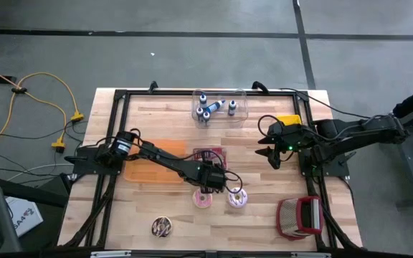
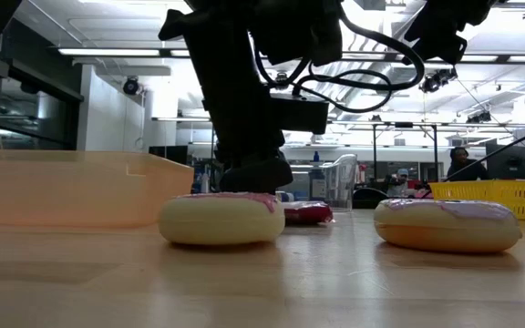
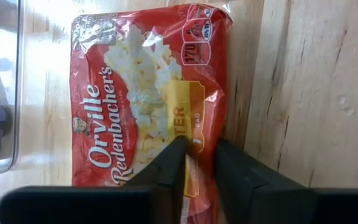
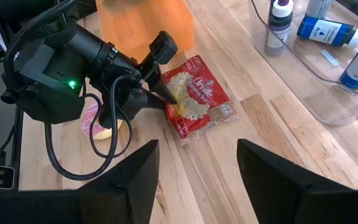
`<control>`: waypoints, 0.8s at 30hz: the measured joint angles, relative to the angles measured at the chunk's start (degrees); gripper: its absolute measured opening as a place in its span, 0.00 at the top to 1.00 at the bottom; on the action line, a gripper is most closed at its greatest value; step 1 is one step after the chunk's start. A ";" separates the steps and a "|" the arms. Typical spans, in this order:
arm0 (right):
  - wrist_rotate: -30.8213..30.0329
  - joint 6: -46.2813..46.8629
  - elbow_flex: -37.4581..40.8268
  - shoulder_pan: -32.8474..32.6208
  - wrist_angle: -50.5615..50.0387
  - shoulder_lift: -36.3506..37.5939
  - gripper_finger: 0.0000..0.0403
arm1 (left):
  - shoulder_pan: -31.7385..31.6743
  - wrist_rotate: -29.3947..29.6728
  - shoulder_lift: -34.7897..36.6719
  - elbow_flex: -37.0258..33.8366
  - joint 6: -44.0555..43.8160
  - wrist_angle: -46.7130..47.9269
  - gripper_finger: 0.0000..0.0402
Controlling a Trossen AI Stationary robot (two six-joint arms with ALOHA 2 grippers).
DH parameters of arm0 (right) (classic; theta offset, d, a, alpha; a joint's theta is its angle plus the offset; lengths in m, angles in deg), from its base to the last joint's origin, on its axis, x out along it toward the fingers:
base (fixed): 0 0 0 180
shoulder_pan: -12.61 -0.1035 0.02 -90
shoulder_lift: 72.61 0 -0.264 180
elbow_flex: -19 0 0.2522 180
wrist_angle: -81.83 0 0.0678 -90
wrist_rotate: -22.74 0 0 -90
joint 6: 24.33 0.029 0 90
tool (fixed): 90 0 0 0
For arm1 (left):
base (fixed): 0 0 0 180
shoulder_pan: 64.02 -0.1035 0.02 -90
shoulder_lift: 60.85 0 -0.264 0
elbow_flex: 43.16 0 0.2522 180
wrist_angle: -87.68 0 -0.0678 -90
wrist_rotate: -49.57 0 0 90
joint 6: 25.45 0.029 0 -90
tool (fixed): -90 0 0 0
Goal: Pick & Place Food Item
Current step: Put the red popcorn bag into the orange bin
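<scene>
From above, my left gripper (image 1: 208,174) had reached to the middle of the pale wooden worktop (image 1: 264,172), sitting over the red crinkly popcorn bag (image 1: 208,155), which lay just beside the flat orange tray (image 1: 154,163); two ring doughnuts, one pink-frosted and one whitish, lay side by side just in front of my arm, a small round dark-and-white item (image 1: 162,227) sat near the front edge, a clear plastic bin of small white-capped bottles (image 1: 219,104) stood at the far edge, and a red mesh basket (image 1: 300,217) lay at the front right corner. My right gripper (image 1: 272,153) hung over the right half of the worktop, well apart from the bag, close to a yellow object (image 1: 288,120). At worktop level, the two doughnuts (image 2: 222,217) filled the foreground with my dark left arm coming down behind the nearer one, the orange tray's wall (image 2: 71,187) stood at the side, and a person (image 2: 458,162) showed far off in the room beside a yellow basket (image 2: 492,192). Through my left wrist camera, my two dark fingers (image 3: 166,165) stood close together, pinching a fold along the popcorn bag's (image 3: 138,87) edge, the bag lying flat on the wood. Through my right wrist camera, my right fingers (image 4: 132,180) stood wide apart with nothing between them, and farther off my left gripper (image 4: 160,93) was closed on the near edge of the bag (image 4: 197,99), the orange tray (image 4: 145,22) behind it and the bottle bin (image 4: 319,68) off to the side.
</scene>
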 joint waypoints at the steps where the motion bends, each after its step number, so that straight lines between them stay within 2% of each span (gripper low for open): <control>1: 0.00 -0.02 0.00 0.02 0.02 0.00 0.49 | 0.00 -0.19 0.00 0.00 0.00 -0.01 0.87; 6: -0.02 0.00 0.00 0.00 0.02 0.00 0.49 | 0.04 -0.92 0.01 0.00 -0.54 -0.06 0.98; 16: -0.02 -0.02 0.00 0.02 0.02 0.00 0.49 | 0.36 -0.90 0.99 1.80 -0.78 1.16 1.00; 24: 0.00 0.00 0.00 0.00 0.28 0.00 0.49 | 0.74 0.63 1.07 7.93 -0.66 9.14 1.00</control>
